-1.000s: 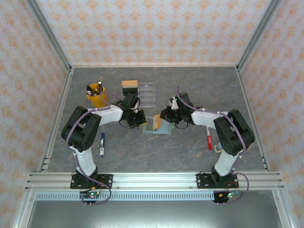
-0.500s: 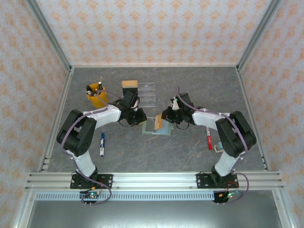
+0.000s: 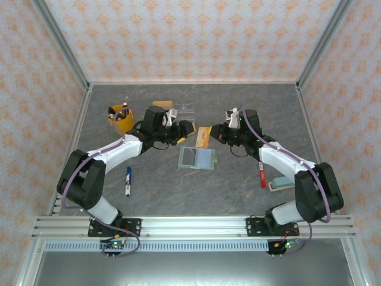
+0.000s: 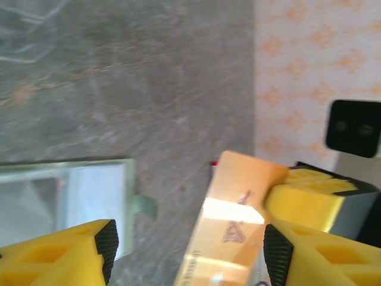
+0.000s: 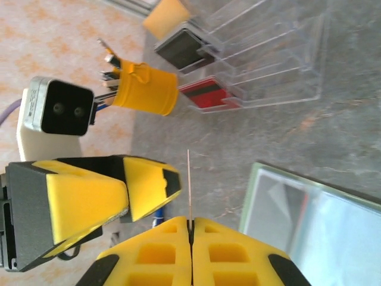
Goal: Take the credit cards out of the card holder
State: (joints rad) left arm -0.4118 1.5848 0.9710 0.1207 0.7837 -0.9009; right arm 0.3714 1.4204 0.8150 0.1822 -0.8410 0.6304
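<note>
The card holder [image 3: 197,158] lies open and flat on the table, sage-green with a pale inside, also seen in the wrist views [image 4: 65,196] [image 5: 315,220]. My right gripper [image 3: 216,136] [image 5: 191,223] is shut on a tan-orange credit card [image 3: 203,136], edge-on in its own view [image 5: 189,179], held above the table behind the holder. My left gripper [image 3: 186,128] [image 4: 190,250] is open, its pads standing just short of that card [image 4: 238,220], not yet around it. A red credit card [image 5: 205,94] lies in the clear tray.
The clear acrylic tray [image 3: 181,113] [image 5: 268,65] stands behind the grippers, with a yellow pen cup [image 3: 121,117] to its left. A blue marker [image 3: 127,180] lies front left. A red marker [image 3: 262,176] and a small teal block [image 3: 280,185] lie front right.
The right gripper drew the tan-orange card out of the holder and carried it back. The left gripper opened, let go and moved back. The holder now lies flat.
</note>
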